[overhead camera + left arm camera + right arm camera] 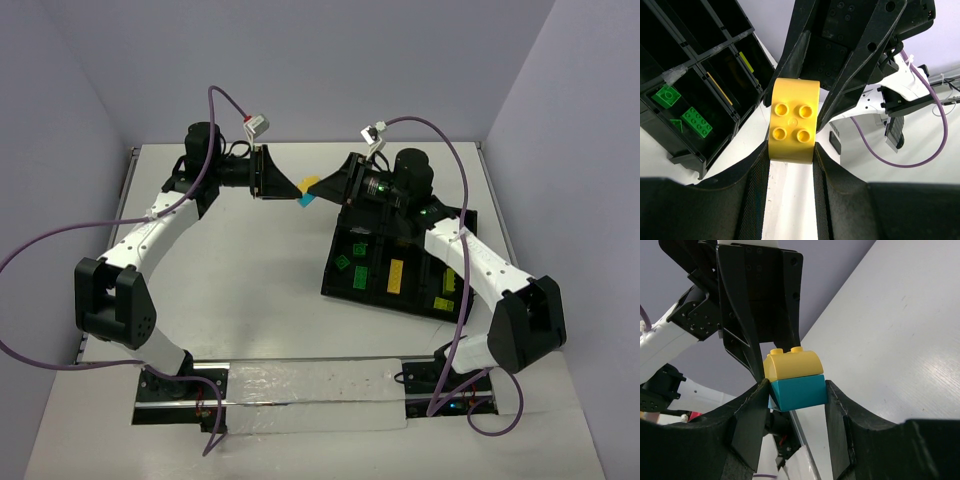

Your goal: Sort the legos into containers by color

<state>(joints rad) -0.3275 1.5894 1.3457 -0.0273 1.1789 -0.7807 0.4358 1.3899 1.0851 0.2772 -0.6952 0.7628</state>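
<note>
A yellow lego [793, 120] and a light blue lego [799, 391] are stuck together, held in the air above the far middle of the table. My left gripper [791, 152] is shut on the yellow lego [311, 183]. My right gripper [797, 390] comes from the opposite side and is shut on the light blue lego [304, 200], with the yellow one [792, 364] sitting on top of it. The two grippers meet nose to nose. To the right lies the black tray [335, 288] of containers, holding green legos [344, 263], a yellow one [396, 275] and a lime one [443, 303].
The left wrist view shows the tray's walls [701, 66] at upper left, with green bricks [696, 121] in one compartment. Purple cables [60, 235] loop off both arms. A white strip [310, 395] lies at the near edge between the bases.
</note>
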